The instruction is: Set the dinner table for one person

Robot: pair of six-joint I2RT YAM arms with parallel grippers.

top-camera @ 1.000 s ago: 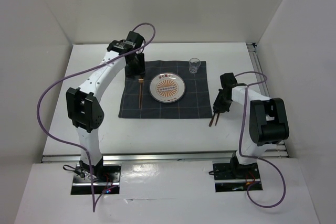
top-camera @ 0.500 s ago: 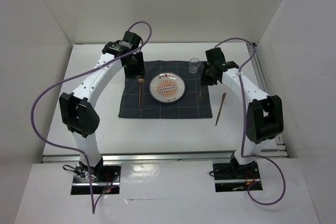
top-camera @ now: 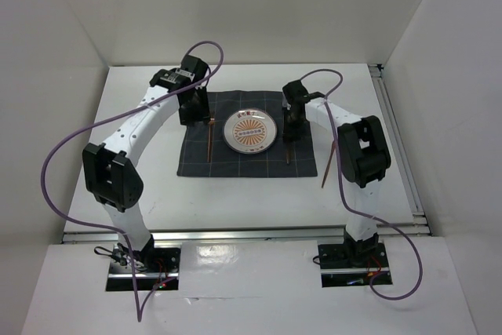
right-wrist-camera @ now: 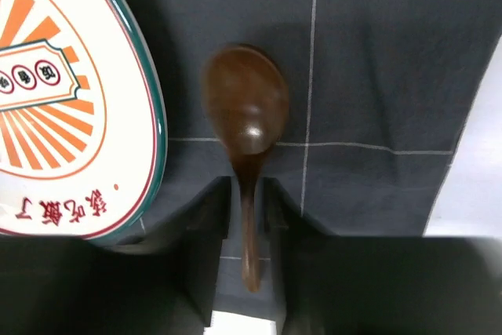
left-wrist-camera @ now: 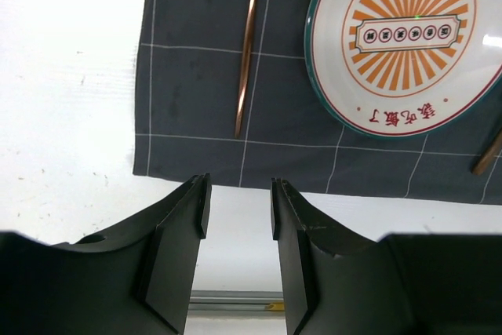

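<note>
Dinner table (top-camera: 141, 186) bearing checked cloth (top-camera: 235, 164) with plate (top-camera: 249, 132) and fork (left-wrist-camera: 249, 45) on it, right gripper (right-wrist-camera: 245, 194) jaws parted around spoon (right-wrist-camera: 245, 107) handle, left gripper (left-wrist-camera: 239, 194) jaws spread.

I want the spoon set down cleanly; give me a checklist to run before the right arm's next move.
1. Spoon clamped in the right gripper: not ok, the jaws are opening.
2. Spoon bowl over the cloth, clear of the plate: ok.
3. Spoon touching the cloth: cannot tell.
4. Left gripper open, empty: ok.
5. Copper utensil on the cloth left of the plate: ok.
6. Thin utensil on the cloth: not ok, it lies on the bare table.
</note>
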